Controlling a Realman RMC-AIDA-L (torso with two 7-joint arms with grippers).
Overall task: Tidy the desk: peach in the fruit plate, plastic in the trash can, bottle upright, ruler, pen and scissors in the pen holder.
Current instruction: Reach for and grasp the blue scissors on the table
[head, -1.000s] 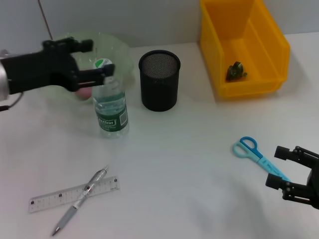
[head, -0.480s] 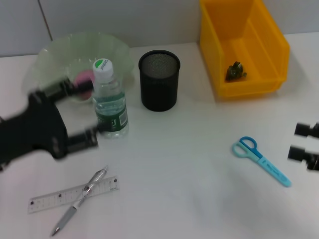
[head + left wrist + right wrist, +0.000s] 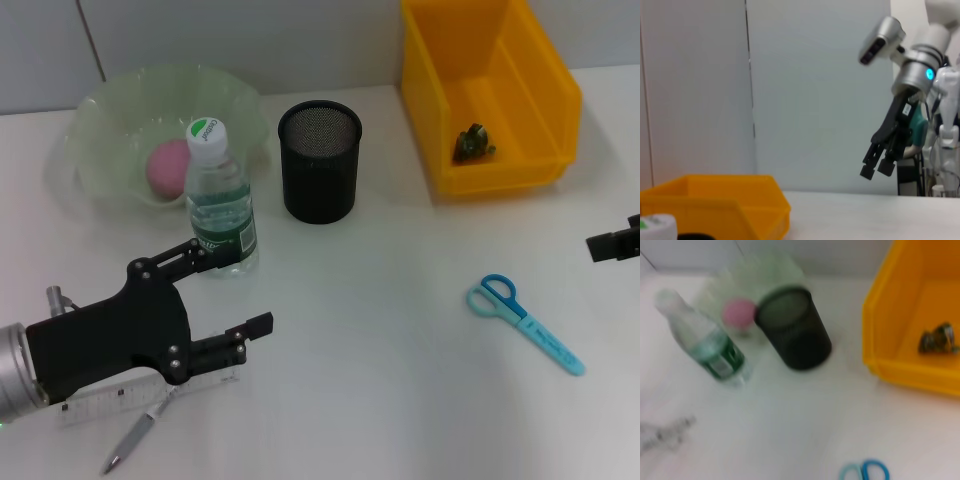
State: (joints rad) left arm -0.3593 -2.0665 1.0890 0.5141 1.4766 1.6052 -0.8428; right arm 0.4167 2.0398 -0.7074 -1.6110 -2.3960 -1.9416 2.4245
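The left gripper [image 3: 235,295] hangs low over the near left of the desk [image 3: 380,350], its black body covering a small part of the ruler [image 3: 95,403] and the upper half of the pen [image 3: 135,438]; most of the ruler and the pen's tip end show beneath it. Its two fingers stand released, spread apart with nothing between them, one pointing toward the bottle and the other lying nearer. The right gripper [image 3: 612,243] is cut off at the right edge of the head view, so from there its state cannot be told; the left wrist view shows it far off, raised above the desk [image 3: 865,212], its fingertips [image 3: 867,172] wide apart with nothing held.

The green fruit plate [image 3: 100,110] at the far left holds the pink peach [image 3: 168,167], partly hidden behind the bottle [image 3: 220,205], which stands upright just in front of the plate. The black mesh pen holder [image 3: 319,160] stands to the right of the bottle. The yellow bin [image 3: 490,90] at the far right holds a small crumpled piece of plastic [image 3: 473,142]. The blue scissors [image 3: 522,322] lie flat on the near right of the desk, well apart from both grippers. In the right wrist view the scissors [image 3: 865,472] are cut off at the picture's edge, only the handle loops showing.
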